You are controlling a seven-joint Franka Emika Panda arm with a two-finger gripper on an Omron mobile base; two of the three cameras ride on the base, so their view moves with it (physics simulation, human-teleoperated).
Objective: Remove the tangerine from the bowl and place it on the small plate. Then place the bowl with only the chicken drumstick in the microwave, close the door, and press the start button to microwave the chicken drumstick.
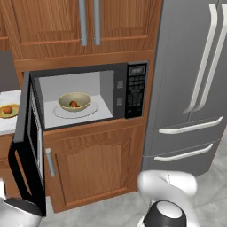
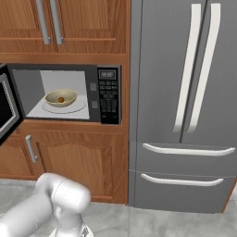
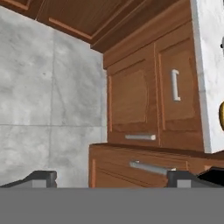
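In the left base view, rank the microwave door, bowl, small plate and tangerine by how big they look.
1. Door, largest, though it stands open nearest the camera.
2. Bowl in the microwave.
3. Small plate, partly cut off by the door.
4. Tangerine.

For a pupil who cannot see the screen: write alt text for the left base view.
A black microwave stands with its door swung wide open to the left; inside sits the bowl holding the chicken drumstick. On the counter at far left, the tangerine rests on the small plate.
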